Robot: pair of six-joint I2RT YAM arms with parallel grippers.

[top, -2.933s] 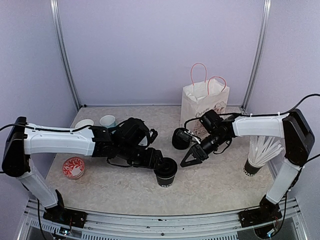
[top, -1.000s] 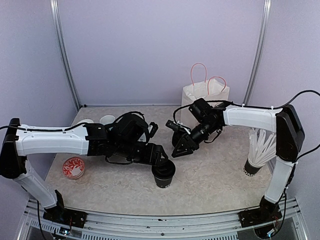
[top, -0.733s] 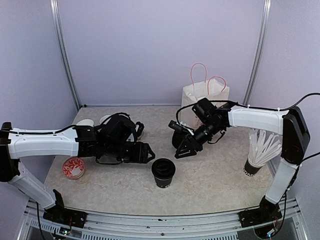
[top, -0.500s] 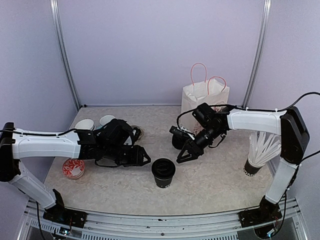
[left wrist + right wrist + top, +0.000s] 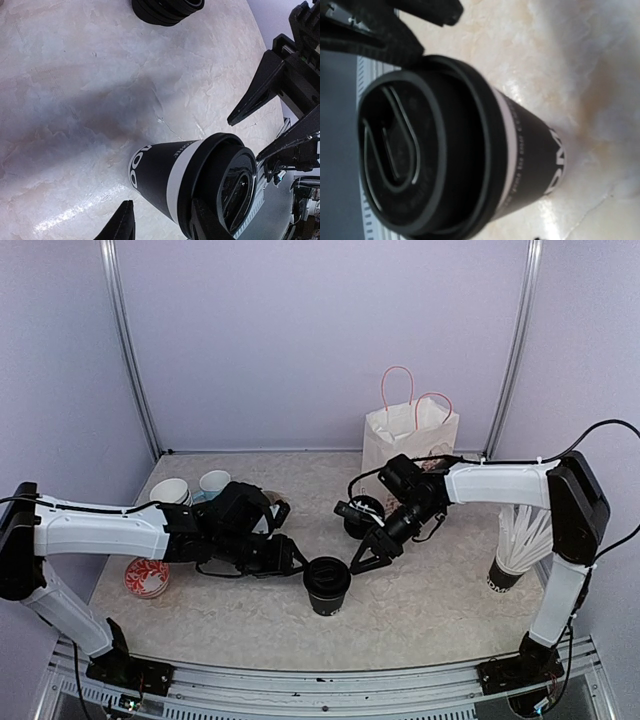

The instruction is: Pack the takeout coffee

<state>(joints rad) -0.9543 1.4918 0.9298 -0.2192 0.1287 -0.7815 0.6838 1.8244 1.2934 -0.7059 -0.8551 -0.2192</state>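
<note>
Your left claw [image 5: 297,562] is spread and lies low over the desk [image 5: 430,600], just left of the takeout cup [image 5: 328,586]. In its wrist view one finger [image 5: 123,224] stands clear of the cup's wall, with bare desk showing between them. The other finger [image 5: 202,220] crosses in front of the lid's rim, and you cannot tell whether it touches. Your right claw [image 5: 360,562] is spread too. Its two tips point at the same cup from the far right side, just beside the lid's rim and not around it. That cup stands upright toward the near middle of the desk, lid on, with white lettering near its base. A stack of black lids stands just behind the right claw. Farther back and to the right, a white paper bag [image 5: 405,445] with pink handles stands upright, apart from the cup and the lids.
</note>
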